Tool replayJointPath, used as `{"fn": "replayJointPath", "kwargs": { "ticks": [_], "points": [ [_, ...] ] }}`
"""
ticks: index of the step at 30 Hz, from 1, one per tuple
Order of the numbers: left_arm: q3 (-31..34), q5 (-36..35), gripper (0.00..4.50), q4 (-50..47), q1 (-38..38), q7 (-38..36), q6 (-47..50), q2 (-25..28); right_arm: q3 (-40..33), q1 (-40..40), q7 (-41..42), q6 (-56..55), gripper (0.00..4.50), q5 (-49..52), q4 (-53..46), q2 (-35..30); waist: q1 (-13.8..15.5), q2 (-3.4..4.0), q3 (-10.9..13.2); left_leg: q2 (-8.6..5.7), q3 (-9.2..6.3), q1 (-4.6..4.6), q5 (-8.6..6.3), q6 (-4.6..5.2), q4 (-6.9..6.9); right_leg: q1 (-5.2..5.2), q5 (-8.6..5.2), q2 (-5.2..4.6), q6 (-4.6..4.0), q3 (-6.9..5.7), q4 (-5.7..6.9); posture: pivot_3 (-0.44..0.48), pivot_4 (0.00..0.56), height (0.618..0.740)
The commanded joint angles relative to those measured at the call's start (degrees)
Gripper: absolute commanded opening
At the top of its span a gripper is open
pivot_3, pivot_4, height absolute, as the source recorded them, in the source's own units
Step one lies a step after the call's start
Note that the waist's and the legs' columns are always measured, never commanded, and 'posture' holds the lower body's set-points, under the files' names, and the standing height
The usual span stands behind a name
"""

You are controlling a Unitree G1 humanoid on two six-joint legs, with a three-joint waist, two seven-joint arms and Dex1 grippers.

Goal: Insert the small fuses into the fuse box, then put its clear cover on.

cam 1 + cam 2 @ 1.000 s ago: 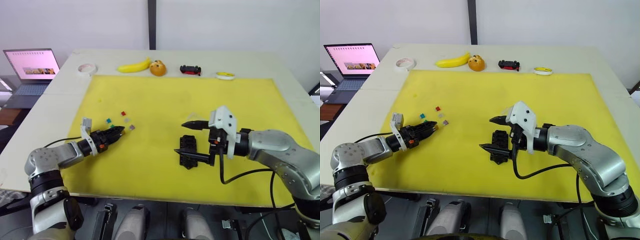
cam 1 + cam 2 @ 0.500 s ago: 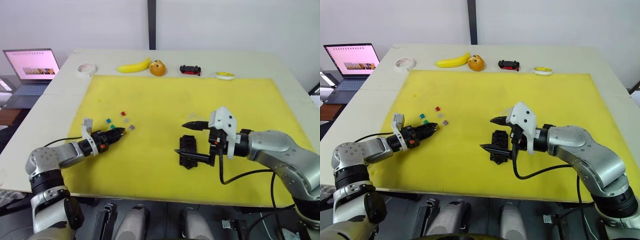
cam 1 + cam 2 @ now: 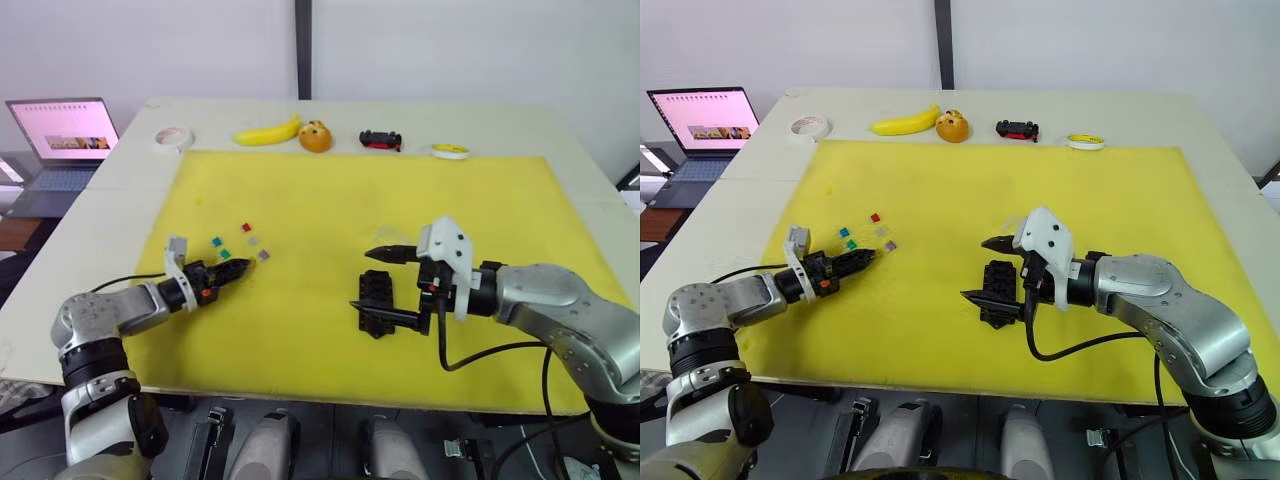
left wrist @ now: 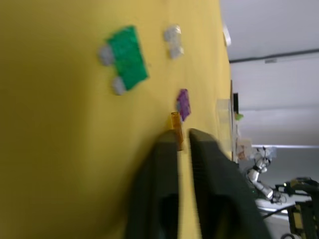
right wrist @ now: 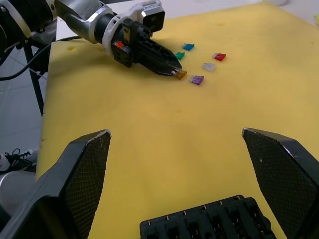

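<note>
While our left tool (image 4: 183, 142) pinches the orange fuse (image 4: 176, 129) at its tips, just beside the purple fuse (image 4: 183, 103), we should lift straight up before carrying it. Our right tool (image 3: 382, 284) stands wide open, holding nothing, straddling the fuse box (image 3: 375, 300). Bare yellow mat (image 3: 310, 310) lies between them.

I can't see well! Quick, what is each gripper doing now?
Left gripper: closed on the orange fuse.
Right gripper: open, holding nothing, spread around the fuse box.
</note>
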Motion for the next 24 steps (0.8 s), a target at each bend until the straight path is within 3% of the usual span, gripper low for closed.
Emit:
{"fn": "replayJointPath", "kwargs": {
  "ticks": [1, 12, 20, 24],
  "points": [
    [-1.8, 1.9, 0.03, 2.3, 3.0, 1.2, 1.6, -1.1, -1.5, -0.3, -0.2, -0.8, 4.5, -0.2, -0.9, 0.1, -0.2, 0.03, 0.0, 0.01, 0.03, 0.0, 0.0, 0.0, -0.01, -0.02, 0.0, 0.0, 0.0, 0.03, 0.0, 0.0, 0.15, 0.74],
    [5.7, -3.9, 0.03, -3.9, 3.0, 1.6, 7.5, 0.8, -2.8, 0.0, -0.5, 0.3, 4.5, 2.5, -2.0, 0.2, -1.8, -0.01, 0.0, 0.05, 0.02, 0.0, 0.0, 0.0, -0.06, -0.07, 0.0, 0.01, 0.02, 0.04, 0.01, 0.0, 0.15, 0.74],
    [4.6, -29.3, 0.03, -16.4, 7.7, 0.6, 8.4, 11.3, -8.5, 0.1, -5.0, 5.3, 4.5, 15.5, -3.1, 2.8, -2.7, -0.5, 0.3, 0.17, 0.0, -0.15, 0.04, -0.07, -0.35, -0.35, 0.0, 0.01, 0.02, 0.17, -0.01, 0.0, 0.15, 0.74],
    [0.2, -41.8, 0.03, -24.6, 6.1, 3.0, 3.9, 12.1, -9.6, -1.8, -10.4, 7.9, 4.5, 23.9, -2.1, 6.3, -2.4, -0.57, 0.3, 0.18, -0.04, -0.13, 0.16, -0.21, -0.55, -0.39, 0.01, -0.03, 0.0, 0.14, -0.02, 0.0, 0.15, 0.74]
  ]
}}
